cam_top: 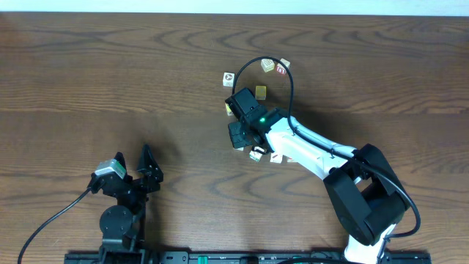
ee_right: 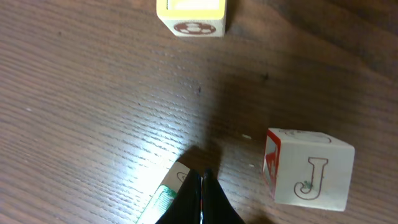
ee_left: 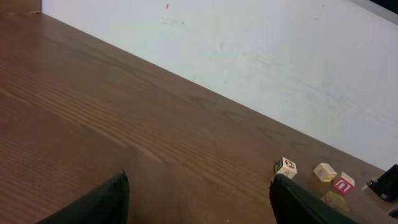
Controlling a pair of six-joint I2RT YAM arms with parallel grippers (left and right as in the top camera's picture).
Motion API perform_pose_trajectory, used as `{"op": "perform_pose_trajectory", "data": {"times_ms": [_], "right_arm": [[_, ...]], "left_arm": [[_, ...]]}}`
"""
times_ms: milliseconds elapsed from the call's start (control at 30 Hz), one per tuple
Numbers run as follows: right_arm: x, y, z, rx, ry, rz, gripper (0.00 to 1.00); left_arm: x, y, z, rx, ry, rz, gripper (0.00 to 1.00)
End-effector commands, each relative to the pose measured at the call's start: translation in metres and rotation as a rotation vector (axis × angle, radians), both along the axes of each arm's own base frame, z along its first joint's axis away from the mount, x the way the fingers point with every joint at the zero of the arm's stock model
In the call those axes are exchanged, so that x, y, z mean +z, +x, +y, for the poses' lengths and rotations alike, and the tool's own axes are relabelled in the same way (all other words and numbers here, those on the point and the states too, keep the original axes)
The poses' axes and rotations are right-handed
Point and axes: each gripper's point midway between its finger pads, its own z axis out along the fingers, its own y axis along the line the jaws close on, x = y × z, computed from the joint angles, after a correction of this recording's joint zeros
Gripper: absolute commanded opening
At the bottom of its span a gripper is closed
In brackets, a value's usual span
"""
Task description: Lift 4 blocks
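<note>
Two fingers of the right pincer (ee_right: 200, 198) are pressed together with nothing between them, so it should, I judge, open and recentre before lifting; a green-edged white wooden cube (ee_right: 166, 198) lies touching its left side, low on the brown wooden table (ee_right: 93, 112).

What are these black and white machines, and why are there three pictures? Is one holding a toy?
They are two robot arms at a wooden table. One picture looks down from above; the other two come from little cameras on each arm's wrist. The left gripper is open and empty. The right gripper is pinched shut, with a green-edged block just beside its tip; whether it grips it, I can't tell. Small toy blocks lie about, like a cube with a J and a yellow-edged one.
</note>
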Motion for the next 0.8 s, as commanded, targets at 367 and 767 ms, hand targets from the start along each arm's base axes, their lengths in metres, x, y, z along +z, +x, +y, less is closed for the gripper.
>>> {"op": "perform_pose_trajectory", "data": {"times_ms": [367,767], "right_arm": [[-0.008,-0.013,0.0,0.009,-0.06,0.019,0.01],[0.002,0.014,0.0,-0.008,-0.068,-0.106,0.01]], "left_arm": [[-0.017,-0.001,0.003,0.013,0.014,0.053,0.73],[-0.017,-0.001,0.003,0.013,0.014,0.053,0.73]]}}
